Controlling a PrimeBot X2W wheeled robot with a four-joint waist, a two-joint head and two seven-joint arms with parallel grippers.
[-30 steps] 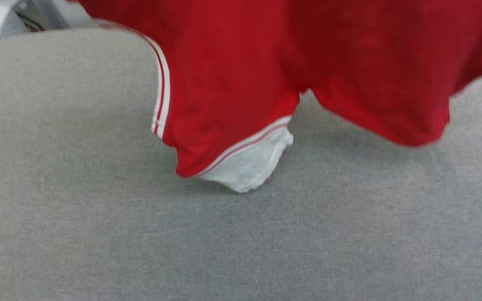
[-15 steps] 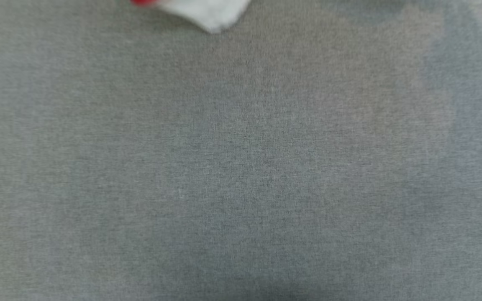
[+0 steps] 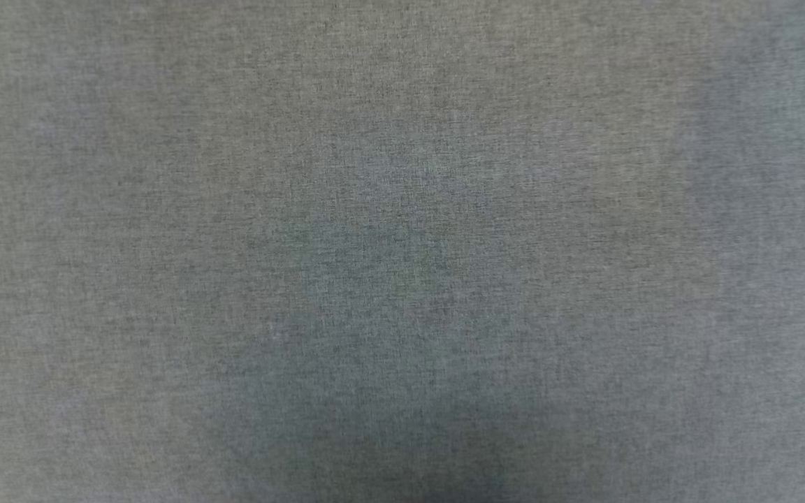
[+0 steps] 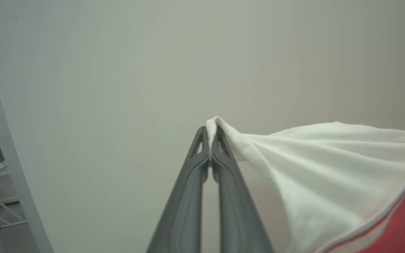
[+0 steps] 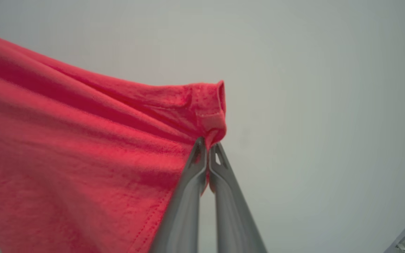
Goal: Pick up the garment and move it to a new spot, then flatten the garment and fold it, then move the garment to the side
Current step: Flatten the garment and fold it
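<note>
- Right now the left tool (image 4: 212,131) is pinched fully together, its two dark fingers (image 4: 188,196) meeting at the tips on a fold of the shirt (image 4: 329,168).
- What it grips is the edge of the white sleeve (image 4: 294,158); a small nub of white cloth pokes out just past the fingertips.
- From that pinch the sleeve fans out in stretched pleats toward the right of the left wrist view. There a red-and-white trim (image 4: 371,226) crosses it, and the red body begins in the bottom corner.
- Likewise the right tool (image 5: 207,147) is clamped tight, with red cloth caught between its tips.
- It has hold of a corner of the red body at the hem (image 5: 211,116); the stitched, folded edge stands up just above the fingertips.
- From there the red cloth spreads to the left of the right wrist view in long soft creases, covering most of that side.
- So the shirt is stretched between the two tools, one at the white sleeve and the other at a red hem corner. A plain pale wall (image 4: 118,70) lies behind it in both wrist views.
- A pale slanted post (image 4: 2,147) runs down the left edge of the left wrist view.
- The head view looks onto a grey woven surface (image 3: 402,209), darker low in the middle.
- Whether any part of the shirt touches the surface cannot be told.
</note>
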